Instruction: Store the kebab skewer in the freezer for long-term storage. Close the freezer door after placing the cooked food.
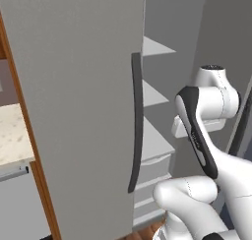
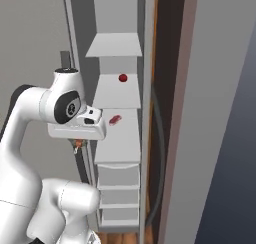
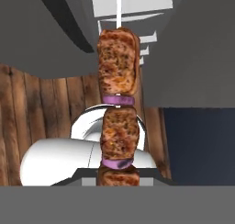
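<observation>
- The gripper (image 2: 79,144) is clamped on the kebab skewer (image 3: 118,103), holding it by its lower end; the hand hangs just outside the open freezer (image 2: 117,95), level with its lower shelves.
- In the hand view the kebab skewer runs away from the fingers: browned meat chunks with purple onion rings between them on a thin pale stick.
- It looks light and stiff along the stick, but the chunks are soft and greasy, so they may slip or turn; gripping the meat near one end seems safest.
- A small red round item (image 2: 122,78) sits near the back edge of an upper shelf; a reddish piece (image 2: 115,119) lies on the shelf below.
- The freezer door (image 1: 74,111) stands swung open, its dark handle (image 1: 136,121) facing away from the arm.
</observation>
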### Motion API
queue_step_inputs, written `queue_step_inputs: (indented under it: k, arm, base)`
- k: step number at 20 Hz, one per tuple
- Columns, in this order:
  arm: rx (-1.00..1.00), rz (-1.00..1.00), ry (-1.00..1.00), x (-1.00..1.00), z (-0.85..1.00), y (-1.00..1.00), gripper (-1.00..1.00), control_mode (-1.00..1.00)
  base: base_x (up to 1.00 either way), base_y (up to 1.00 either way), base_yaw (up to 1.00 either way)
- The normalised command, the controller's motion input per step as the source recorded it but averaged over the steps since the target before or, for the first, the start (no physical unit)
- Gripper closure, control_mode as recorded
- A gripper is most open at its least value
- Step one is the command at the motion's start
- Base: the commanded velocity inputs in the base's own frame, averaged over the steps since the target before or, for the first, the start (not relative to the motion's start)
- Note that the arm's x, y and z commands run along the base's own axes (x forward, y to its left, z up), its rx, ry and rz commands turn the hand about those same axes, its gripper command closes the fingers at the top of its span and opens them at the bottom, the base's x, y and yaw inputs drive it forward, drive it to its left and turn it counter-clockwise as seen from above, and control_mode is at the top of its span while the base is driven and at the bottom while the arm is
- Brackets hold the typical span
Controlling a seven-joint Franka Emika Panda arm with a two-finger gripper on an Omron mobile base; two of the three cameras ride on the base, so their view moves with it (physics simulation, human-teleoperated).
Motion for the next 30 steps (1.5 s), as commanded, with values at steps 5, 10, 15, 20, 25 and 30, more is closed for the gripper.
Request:
queue_step_inputs:
  k: [5,10,15,20,25,30]
  arm:
    - [0.00,0.00,0.00,0.00,0.00,0.00,1.00,1.00]
    - [0.00,0.00,0.00,0.00,0.00,0.00,1.00,1.00]
    - [0.00,0.00,0.00,0.00,0.00,0.00,1.00,1.00]
    - [0.00,0.00,0.00,0.00,0.00,0.00,1.00,1.00]
    - [0.00,0.00,0.00,0.00,0.00,0.00,1.00,1.00]
    - [0.00,0.00,0.00,0.00,0.00,0.00,1.00,1.00]
  base:
    - [0.33,-0.15,0.01]
    - [0.00,-0.35,0.04]
    - [0.02,-0.27,0.04]
    - [0.20,-0.28,0.06]
    - [0.21,-0.48,0.08]
    - [0.11,-0.36,0.07]
